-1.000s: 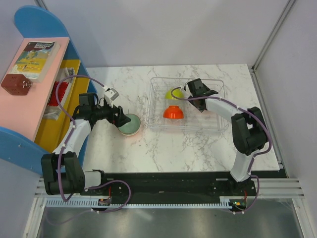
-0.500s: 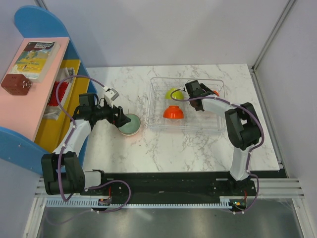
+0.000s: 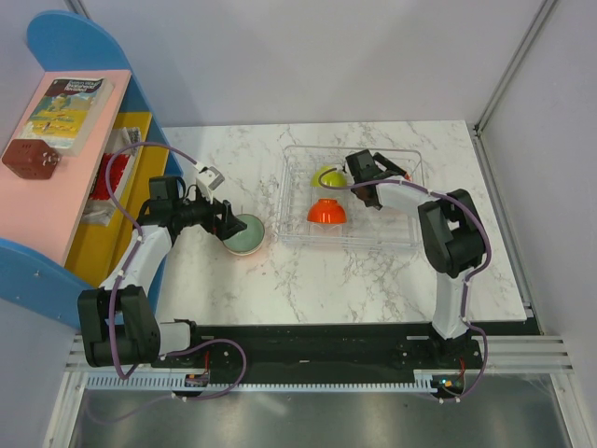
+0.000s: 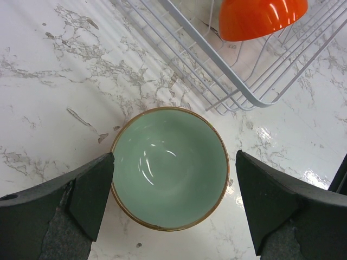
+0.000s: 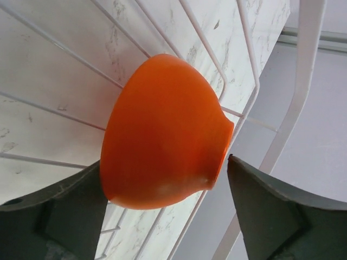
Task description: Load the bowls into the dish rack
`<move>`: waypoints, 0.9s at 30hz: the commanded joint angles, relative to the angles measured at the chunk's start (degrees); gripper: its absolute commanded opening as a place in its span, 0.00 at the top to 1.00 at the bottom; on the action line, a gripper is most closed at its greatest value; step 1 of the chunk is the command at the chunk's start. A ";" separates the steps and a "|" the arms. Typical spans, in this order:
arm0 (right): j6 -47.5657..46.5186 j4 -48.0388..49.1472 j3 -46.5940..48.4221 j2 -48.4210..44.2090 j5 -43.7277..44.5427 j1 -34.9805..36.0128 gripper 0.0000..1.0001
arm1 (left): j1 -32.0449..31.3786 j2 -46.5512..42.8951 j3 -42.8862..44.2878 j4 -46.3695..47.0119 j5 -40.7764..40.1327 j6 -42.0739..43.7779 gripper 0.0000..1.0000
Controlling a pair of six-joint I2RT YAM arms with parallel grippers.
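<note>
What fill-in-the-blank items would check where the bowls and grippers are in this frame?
The mint green bowl stands upright on the ___.
The left gripper straddles it, jaws ___.
The bowl framed by the right gripper is coloured ___.
The lime green bowl lies inside the ___.
Missing: table; open; orange; dish rack.

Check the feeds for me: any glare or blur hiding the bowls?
Left wrist: sharp, small highlights inside the mint bowl, nothing hidden. Right wrist: orange bowl crisp, barely any sheen. Top external: even light, dish rack faint against the marble.
</note>
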 commanded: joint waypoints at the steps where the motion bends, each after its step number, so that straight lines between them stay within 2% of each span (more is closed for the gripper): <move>1: 0.00 -0.95 2.97 1.39 -1.33 0.07 0.02 | -0.08 -0.89 -0.13 1.92 1.37 1.30 0.00; 6: 1.22 -3.06 3.94 0.77 -3.35 0.07 0.02 | -0.08 -0.98 -0.13 2.01 1.37 1.29 0.00; 19: 7.64 -13.35 10.70 -3.44 -16.44 -0.02 0.02 | 0.01 -0.98 -0.22 1.83 1.28 1.29 0.00; 27: 10.19 -15.54 12.20 -7.49 -19.36 0.07 0.02 | -0.25 1.82 0.66 1.39 -3.19 1.82 0.00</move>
